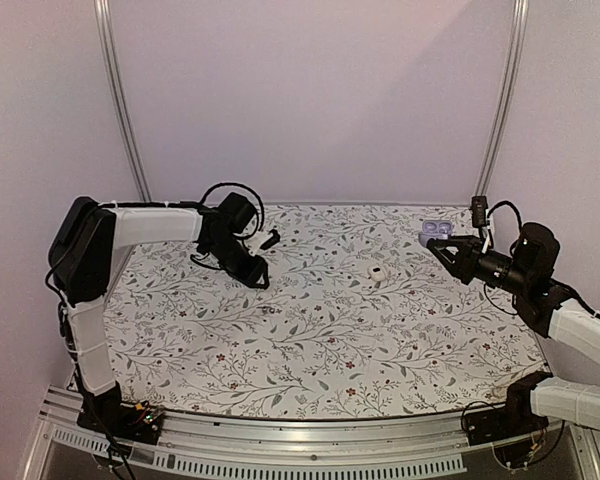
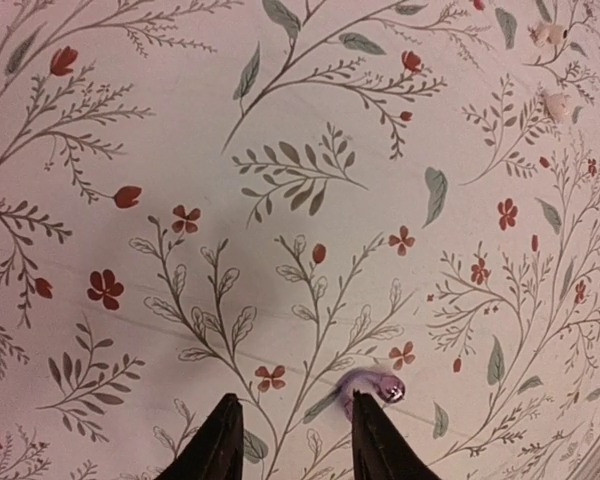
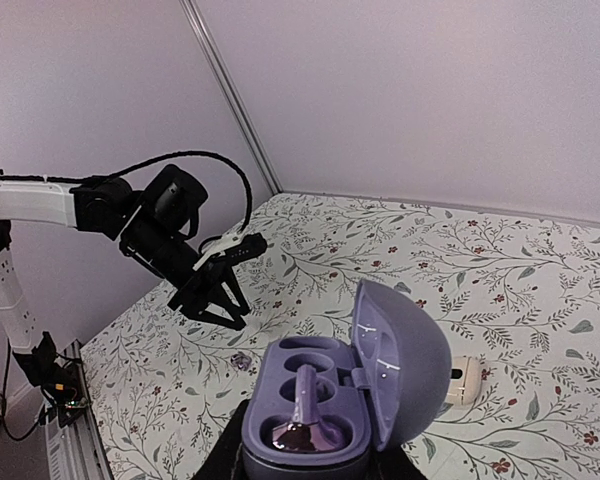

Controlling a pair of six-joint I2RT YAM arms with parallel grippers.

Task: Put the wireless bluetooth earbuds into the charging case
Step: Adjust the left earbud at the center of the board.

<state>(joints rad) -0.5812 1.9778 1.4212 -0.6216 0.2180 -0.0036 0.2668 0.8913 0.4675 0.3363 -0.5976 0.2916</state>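
Note:
A loose purple earbud (image 2: 373, 384) lies on the flowered table, below and clear of the fingertips of my left gripper (image 2: 295, 425). The jaws stand apart over the cloth with nothing between them. The right wrist view shows that earbud (image 3: 241, 361) just below the left gripper (image 3: 223, 312). My right gripper (image 3: 310, 472) is shut on the purple charging case (image 3: 280, 395), held above the table's right side (image 1: 437, 231). Its lid (image 3: 410, 350) is swung open. One purple earbud (image 3: 305, 415) sits in the near socket; the far socket is bare.
A small cream-white object (image 1: 377, 272) lies on the flowered cloth between the two arms, also seen beside the case's lid (image 3: 463, 380). A metal frame post (image 1: 125, 110) rises behind the left arm, and another post (image 1: 502, 100) behind the right.

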